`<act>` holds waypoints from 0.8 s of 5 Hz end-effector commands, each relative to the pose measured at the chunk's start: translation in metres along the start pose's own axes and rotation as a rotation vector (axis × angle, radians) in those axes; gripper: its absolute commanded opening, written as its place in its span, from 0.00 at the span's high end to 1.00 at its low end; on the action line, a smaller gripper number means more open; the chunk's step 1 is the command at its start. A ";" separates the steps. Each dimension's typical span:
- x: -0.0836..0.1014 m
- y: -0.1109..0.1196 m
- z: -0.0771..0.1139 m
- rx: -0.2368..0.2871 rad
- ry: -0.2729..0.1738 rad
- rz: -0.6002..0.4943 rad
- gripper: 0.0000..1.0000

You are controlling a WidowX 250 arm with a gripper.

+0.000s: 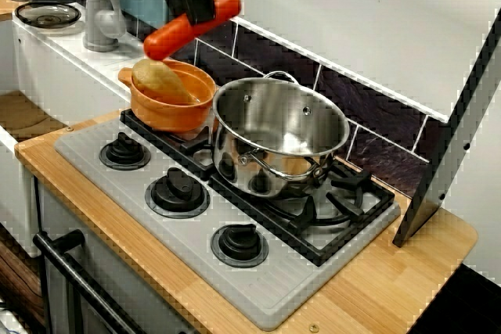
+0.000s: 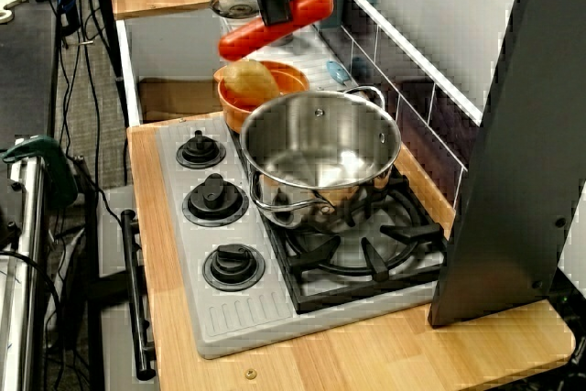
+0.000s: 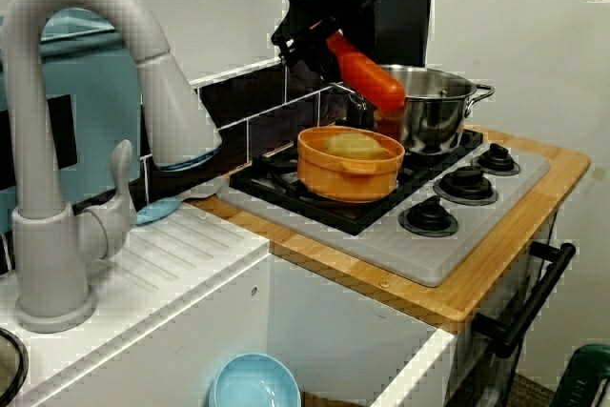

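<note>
- My gripper (image 1: 197, 12) is closed on a sausage (image 1: 166, 37). The black fingers clamp it near the middle, and both ends stick out free.
- The sausage is red-orange and hangs in the air, tilted. In the view from the front of the stove (image 1: 262, 291) its low end points left and its high end points toward the tiled wall (image 1: 360, 95).
- It is over an orange bowl (image 1: 168, 113), which stands on the black grate (image 1: 348, 193) at the end nearer the sink (image 3: 191, 264).
- The low end of the sausage is just above the bowl and does not touch it.
- In the bowl lies a pale brown potato (image 1: 160, 80), leaning on the bowl's inner side. I see a small gap between it and the sausage.
- Just beside the bowl, on the same grate, stands a shiny steel pot (image 1: 262, 163) with handles. If it touches the bowl or not, I cannot tell.
- Three black knobs (image 1: 178, 189) sit in a row along the front of the grey stove, and the stove lies on a wooden counter (image 1: 376, 299).
- In the view from the sink side, a grey faucet (image 3: 57, 140) rises on the white sink, well apart from my gripper, and a blue dish (image 3: 253, 383) shows low at the bottom edge.
</note>
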State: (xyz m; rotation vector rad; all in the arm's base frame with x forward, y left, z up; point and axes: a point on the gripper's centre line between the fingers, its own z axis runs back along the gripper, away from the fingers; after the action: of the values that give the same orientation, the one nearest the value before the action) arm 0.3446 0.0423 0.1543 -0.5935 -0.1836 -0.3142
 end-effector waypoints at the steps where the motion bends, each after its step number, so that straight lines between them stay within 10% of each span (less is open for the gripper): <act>1: 0.008 0.009 0.028 0.066 -0.038 -0.009 1.00; 3: 0.007 0.033 0.027 0.211 0.123 0.013 1.00; 4: 0.008 0.020 0.022 0.162 0.199 -0.029 1.00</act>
State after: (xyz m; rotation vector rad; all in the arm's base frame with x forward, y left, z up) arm 0.3522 0.0651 0.1470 -0.4280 0.0207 -0.3638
